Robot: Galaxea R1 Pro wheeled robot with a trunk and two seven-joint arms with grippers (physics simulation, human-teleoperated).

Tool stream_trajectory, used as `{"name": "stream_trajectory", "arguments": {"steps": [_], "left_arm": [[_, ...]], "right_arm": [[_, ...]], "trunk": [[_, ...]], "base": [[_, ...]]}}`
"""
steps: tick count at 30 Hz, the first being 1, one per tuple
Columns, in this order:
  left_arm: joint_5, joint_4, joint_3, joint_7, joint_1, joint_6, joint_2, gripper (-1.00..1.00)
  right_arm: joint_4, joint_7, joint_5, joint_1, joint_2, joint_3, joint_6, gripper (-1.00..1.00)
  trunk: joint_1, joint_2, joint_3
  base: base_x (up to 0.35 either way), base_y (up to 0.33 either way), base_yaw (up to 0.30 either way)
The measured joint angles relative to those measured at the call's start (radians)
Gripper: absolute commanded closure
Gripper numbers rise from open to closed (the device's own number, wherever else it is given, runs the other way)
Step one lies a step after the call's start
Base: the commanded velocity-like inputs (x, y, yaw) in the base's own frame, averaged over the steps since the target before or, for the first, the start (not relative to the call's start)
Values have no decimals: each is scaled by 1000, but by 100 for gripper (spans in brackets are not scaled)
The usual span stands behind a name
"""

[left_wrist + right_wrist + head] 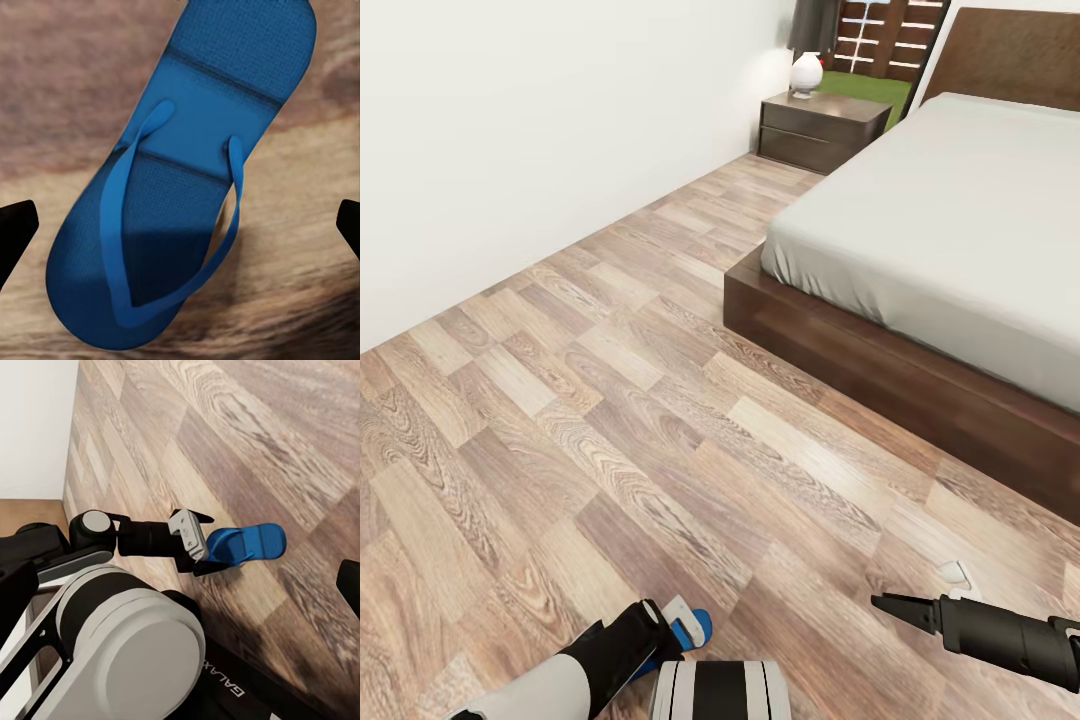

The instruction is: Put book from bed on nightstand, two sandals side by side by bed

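Wide plank floor beside bed; L gripper jaws released over sandal (R's unclear).

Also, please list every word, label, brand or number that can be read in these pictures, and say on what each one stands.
"GALAX": upside-down, light letters on the robot's dark base, seen from the right wrist; the word runs on behind the grey arm joint, so the rest cannot be read.
No lettering on the blue sandal, bed, nightstand, lamp, wall or floor.
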Motion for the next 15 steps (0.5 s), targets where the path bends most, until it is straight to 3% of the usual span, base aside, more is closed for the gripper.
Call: {"name": "stream_trajectory", "arguments": {"steps": [15], "left_arm": [[0, 0, -1, -3, -1, 1, 0, -100]], "right_arm": [[0, 1, 0, 0, -1, 0, 0, -100]], "trunk": [[0, 0, 0]], "base": [[0, 0, 0]]}}
